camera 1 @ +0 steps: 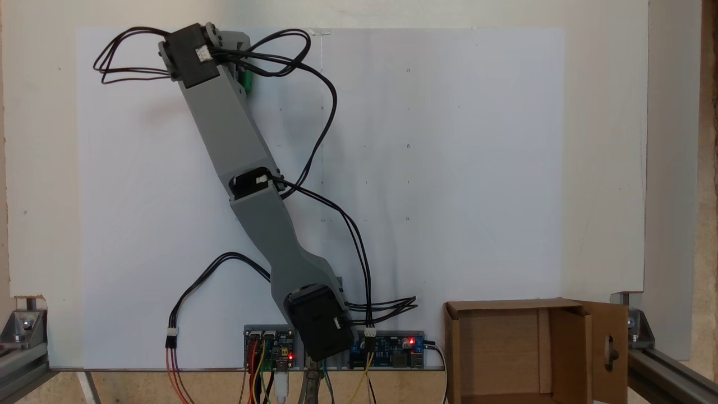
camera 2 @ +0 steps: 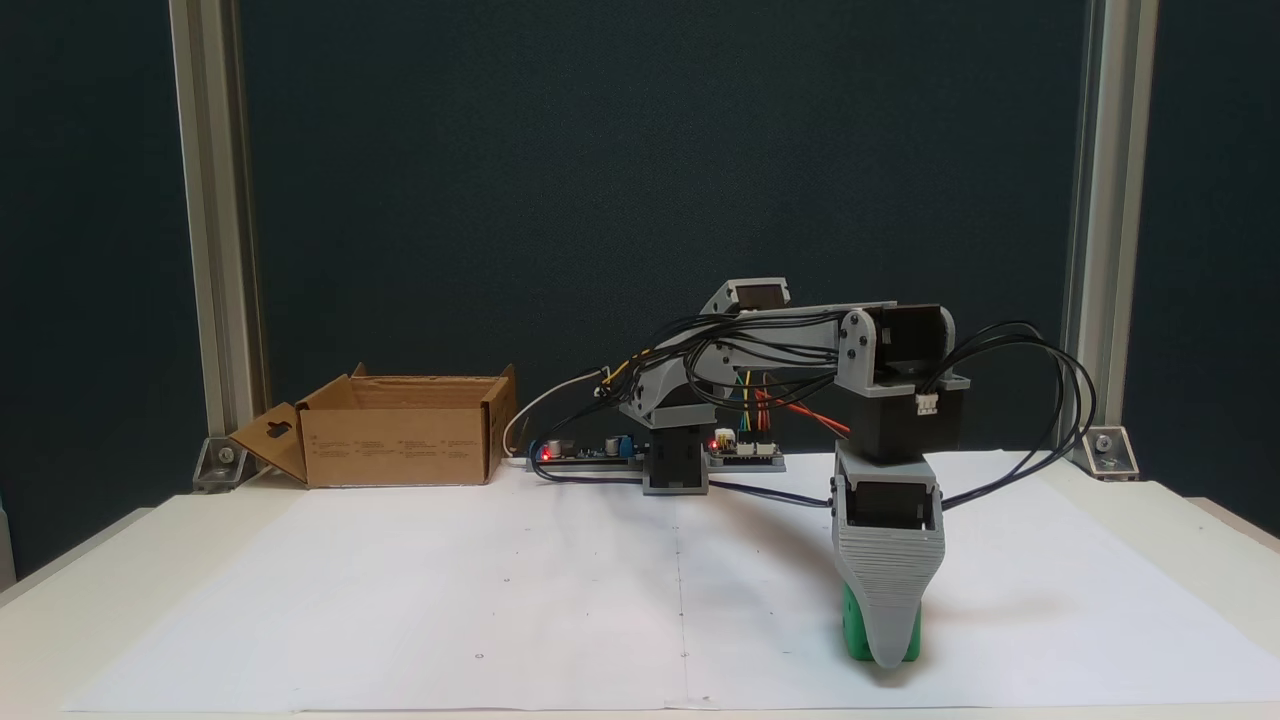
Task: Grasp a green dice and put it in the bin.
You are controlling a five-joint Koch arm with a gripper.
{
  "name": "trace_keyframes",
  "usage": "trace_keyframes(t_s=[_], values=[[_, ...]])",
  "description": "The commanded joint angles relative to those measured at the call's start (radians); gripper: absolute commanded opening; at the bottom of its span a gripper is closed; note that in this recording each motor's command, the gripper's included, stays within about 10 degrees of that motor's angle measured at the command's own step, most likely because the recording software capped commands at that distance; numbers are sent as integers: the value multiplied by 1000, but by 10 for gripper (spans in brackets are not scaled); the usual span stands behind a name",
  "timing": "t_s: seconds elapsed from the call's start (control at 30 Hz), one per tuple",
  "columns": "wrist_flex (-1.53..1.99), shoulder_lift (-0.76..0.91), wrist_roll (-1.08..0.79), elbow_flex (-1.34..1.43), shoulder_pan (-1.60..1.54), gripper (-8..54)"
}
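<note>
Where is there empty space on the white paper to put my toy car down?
The white paper is bare between the arm and the cardboard box. It is crowded at the gripper, standing over the green dice, and by the circuit boards and wires at the arm's base.

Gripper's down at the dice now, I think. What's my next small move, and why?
Probably close the jaws and confirm the grip before lifting. The gripper is lowered to the paper with its grey finger in front of the green dice, so it seems to be at the dice. Only one jaw tip shows, so whether it has already shut cannot be told. The bin stands far across the table.
</note>
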Motion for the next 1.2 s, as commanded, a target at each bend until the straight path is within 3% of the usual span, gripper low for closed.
trace_keyframes(t_s=[0.0,0.27,0.53,0.63,0.77,0.8,0.87,0.97,1.17], values=[[2,17,66,-21,2,391],[2,17,66,-21,2,388],[0,17,66,-9,2,353],[-3,17,66,-9,0,309],[-3,17,66,-8,0,308],[-2,17,66,-3,-2,295],[-2,17,66,0,-3,202],[-2,17,66,0,2,115],[0,17,66,0,11,115]])
